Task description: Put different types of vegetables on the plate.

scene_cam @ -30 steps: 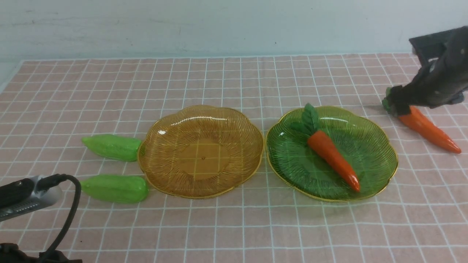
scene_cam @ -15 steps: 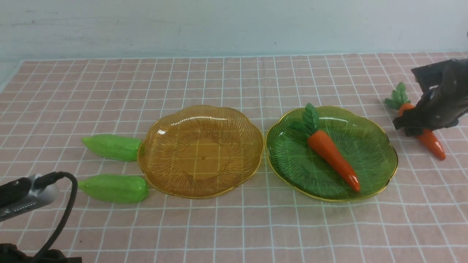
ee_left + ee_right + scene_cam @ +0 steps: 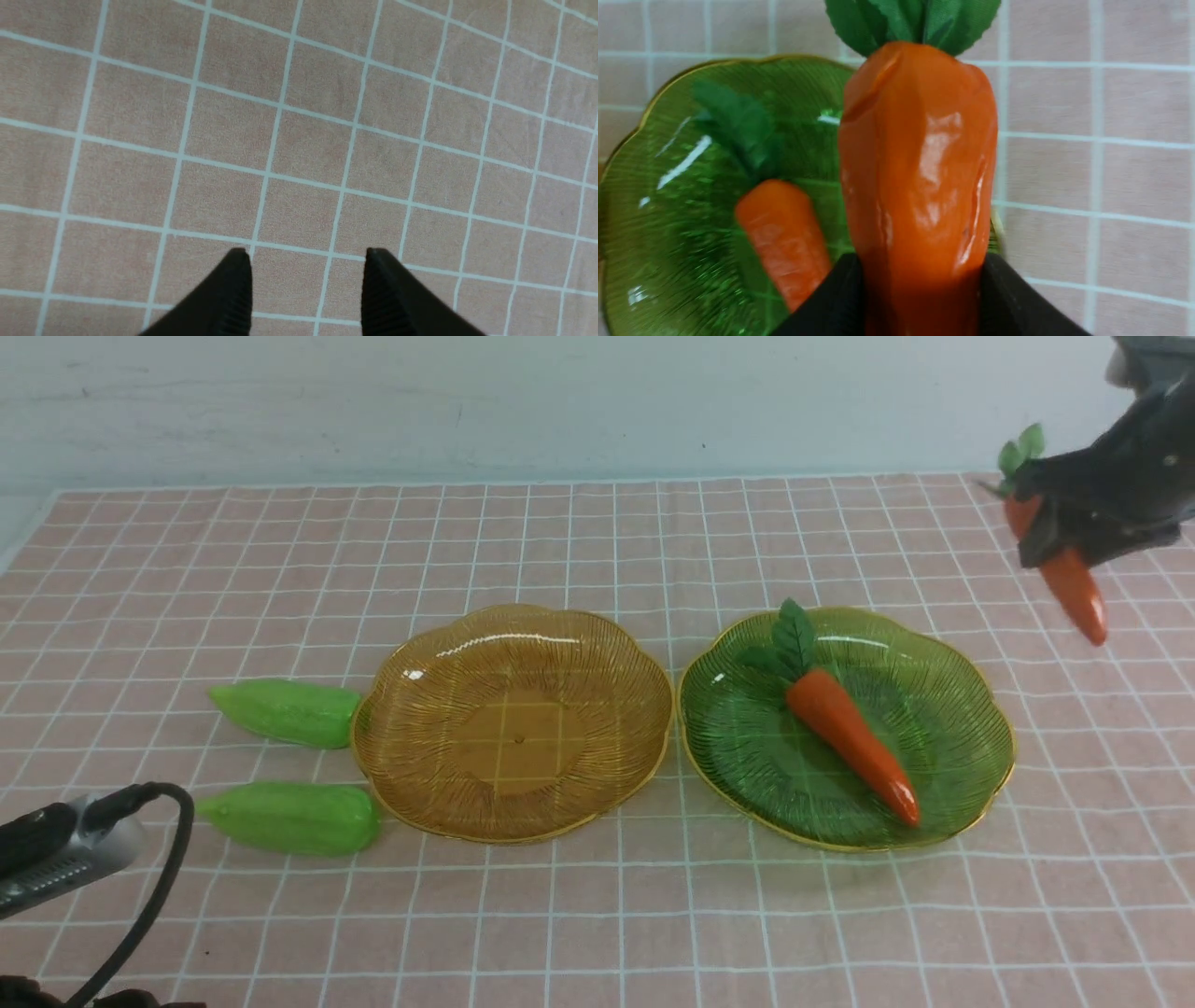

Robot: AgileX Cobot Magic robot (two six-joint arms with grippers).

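Observation:
My right gripper (image 3: 1050,527) is shut on an orange carrot (image 3: 1074,588) with green leaves and holds it in the air at the far right, beyond the green plate (image 3: 971,663). In the right wrist view the carrot (image 3: 920,154) sits between the jaws. A second carrot (image 3: 850,733) lies on the green plate and also shows in the right wrist view (image 3: 780,233). The amber plate (image 3: 411,663) is bare. Two light-green gourds (image 3: 285,711) (image 3: 294,818) lie left of it. My left gripper (image 3: 306,254) is open over bare cloth, away from them.
A pink checked cloth (image 3: 597,915) covers the table up to a pale wall at the back. The left arm's wrist camera and its black cable (image 3: 140,896) sit at the lower left, just left of the nearer gourd.
My right gripper has closed on the carrot at the right and lifted it off the cloth, tilting it tip-down. The left arm has barely moved.

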